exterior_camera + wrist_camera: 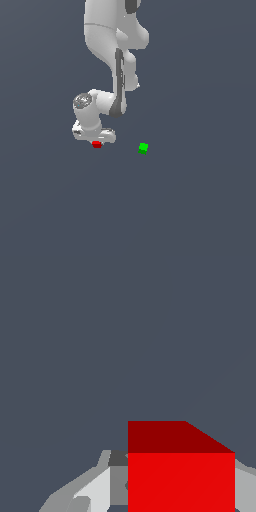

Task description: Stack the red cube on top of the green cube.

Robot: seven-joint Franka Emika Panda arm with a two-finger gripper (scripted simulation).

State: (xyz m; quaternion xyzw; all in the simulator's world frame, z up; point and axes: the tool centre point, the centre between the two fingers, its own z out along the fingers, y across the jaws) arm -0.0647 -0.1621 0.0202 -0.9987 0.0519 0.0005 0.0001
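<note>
In the wrist view the fingers (85, 491) appear as pale grey and white shapes at both sides of the red cube (181, 481), which fills the space between them and sits very close to the camera, one bright face and one darker face showing. The cube lies between the fingers, but whether their pads press on it or stand just clear cannot be told from these pictures, so neither their grip nor how far they are spread can be stated. In the exterior view the gripper (96, 138) hangs low over the flat grey counter (200, 210), and the red cube (96, 144) peeks out directly beneath its white body; whether the cube rests on the counter or is raised a little above it is not clear. Above the gripper, the white arm (112, 45) bends at a rounded wrist joint and rises to the top edge of the exterior view, with a dark strip running down its lower link. The green cube (143, 148) sits alone on the counter toward the exterior view's right of the red cube, near it but plainly apart, with bare grey surface between the two. The green cube does not appear in the wrist view, where only plain grey surface shows beyond the red cube.
</note>
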